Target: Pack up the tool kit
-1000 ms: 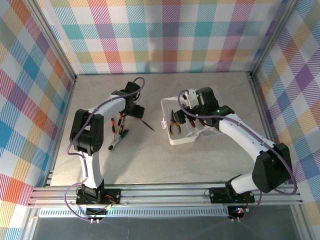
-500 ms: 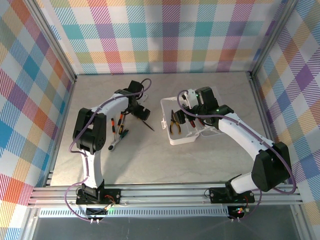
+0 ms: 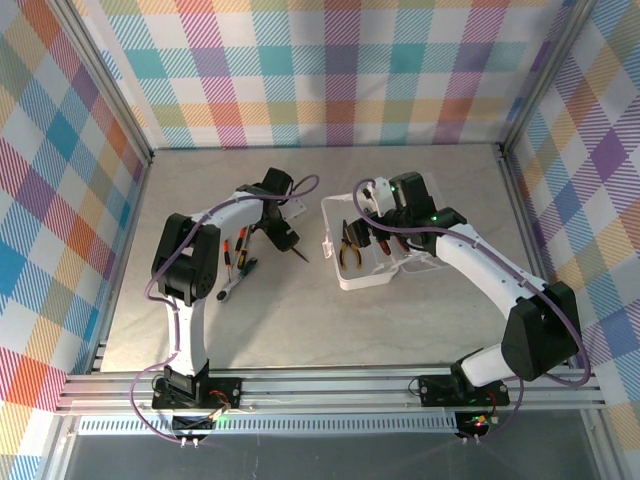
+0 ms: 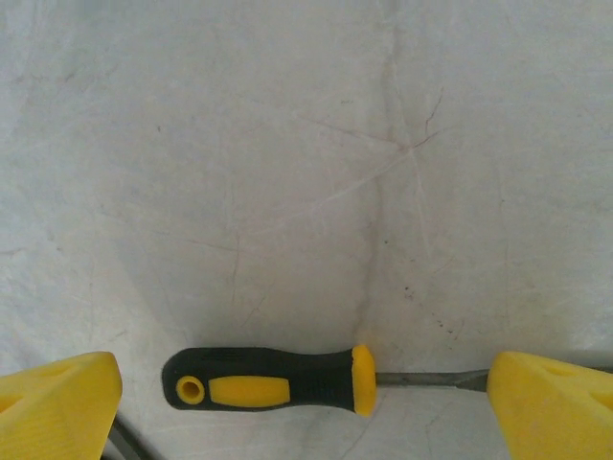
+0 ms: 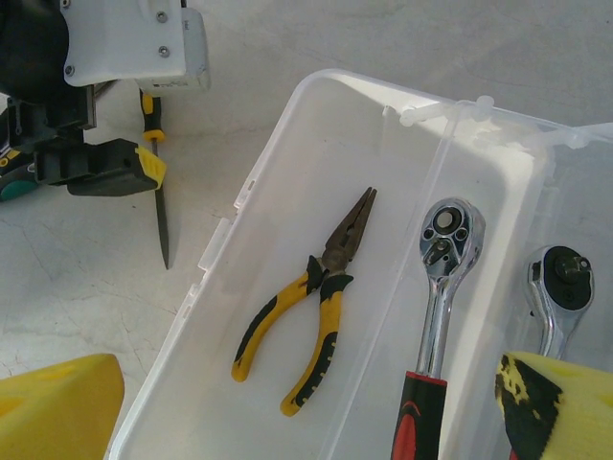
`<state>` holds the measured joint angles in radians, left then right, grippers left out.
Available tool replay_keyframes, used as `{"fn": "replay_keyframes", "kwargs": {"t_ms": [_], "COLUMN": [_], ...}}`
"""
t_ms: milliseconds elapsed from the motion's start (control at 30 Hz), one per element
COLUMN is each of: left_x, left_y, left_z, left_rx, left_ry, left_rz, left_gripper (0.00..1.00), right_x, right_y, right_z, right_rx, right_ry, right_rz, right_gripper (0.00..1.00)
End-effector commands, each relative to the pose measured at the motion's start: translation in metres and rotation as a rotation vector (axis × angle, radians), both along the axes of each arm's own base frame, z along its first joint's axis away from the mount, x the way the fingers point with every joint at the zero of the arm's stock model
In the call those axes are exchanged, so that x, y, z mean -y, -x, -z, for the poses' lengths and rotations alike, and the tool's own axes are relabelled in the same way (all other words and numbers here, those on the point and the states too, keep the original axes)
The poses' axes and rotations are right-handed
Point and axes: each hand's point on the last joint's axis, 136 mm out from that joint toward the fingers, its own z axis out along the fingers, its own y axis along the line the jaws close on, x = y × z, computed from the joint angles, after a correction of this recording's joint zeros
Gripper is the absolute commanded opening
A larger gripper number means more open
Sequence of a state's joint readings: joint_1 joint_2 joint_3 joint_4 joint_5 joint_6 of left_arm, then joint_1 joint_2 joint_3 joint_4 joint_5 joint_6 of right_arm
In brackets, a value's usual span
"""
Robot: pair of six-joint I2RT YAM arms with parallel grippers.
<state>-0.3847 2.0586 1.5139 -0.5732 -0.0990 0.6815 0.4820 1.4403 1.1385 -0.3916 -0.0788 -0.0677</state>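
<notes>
Clear case point(image 5: 383, 172) holds yellow-handled pliers point(image 5: 311, 287); ratchets point(image 5: 441, 287), seemingly two.

A robot lab test cell — plaid backdrop panels point(image 3: 330, 70) wall the grey table point(image 3: 300, 320) (three sides), aluminium framing point(image 3: 330, 392) along its near edge.

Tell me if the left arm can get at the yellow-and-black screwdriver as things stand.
Probably yes. The left gripper hangs open right above the screwdriver, which lies flat on the bare table between its fingers, with nothing on top of it.
</notes>
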Motion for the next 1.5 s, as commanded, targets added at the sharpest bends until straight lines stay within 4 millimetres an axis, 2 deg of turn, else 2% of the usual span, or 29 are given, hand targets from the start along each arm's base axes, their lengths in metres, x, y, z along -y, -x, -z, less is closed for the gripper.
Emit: {"fn": "replay_keyframes", "kwargs": {"t_ms": [0, 267, 500, 600, 767, 1000, 1267, 1467], "left_x": [-0.003, -0.009, -0.019, -0.018, -0.016, -0.018, -0.026, -0.020], "left_y": [0.000, 0.015, 0.032, 0.038, 0.047, 0.063, 0.070, 0.079], "left_z": [0.007, 0.011, 0.019, 0.020, 0.020, 0.020, 0.021, 0.018], "left_rx": [-0.038, -0.119, -0.222, -0.258, -0.273, -0.330, -0.336, -0.344], "left_ry": [-0.056, -0.074, -0.067, -0.048, -0.012, 0.016, 0.013, 0.029], "left_rz": [0.102, 0.194, 0.183, 0.164, 0.120, 0.010, -0.176, -0.312], "left_gripper": [0.97, 0.95, 0.94, 0.90, 0.88, 0.77, 0.76, 0.75], "right_x": [-0.004, -0.004, -0.006, -0.006, -0.008, -0.010, -0.011, -0.009], "right_y": [0.001, -0.001, -0.002, -0.003, -0.002, -0.005, -0.004, -0.002], "right_z": [-0.008, -0.007, -0.011, -0.011, -0.013, -0.015, -0.018, -0.017], "right_rx": [0.009, 0.005, 0.010, 0.008, 0.010, 0.017, 0.022, 0.022], "right_ry": [0.000, 0.000, -0.004, -0.006, -0.015, -0.017, -0.026, -0.021], "right_rz": [-0.024, -0.022, -0.026, -0.026, -0.033, -0.041, -0.046, -0.041], "right_gripper": [0.99, 0.99, 0.99, 0.99, 0.99, 0.99, 0.99, 0.99]}}
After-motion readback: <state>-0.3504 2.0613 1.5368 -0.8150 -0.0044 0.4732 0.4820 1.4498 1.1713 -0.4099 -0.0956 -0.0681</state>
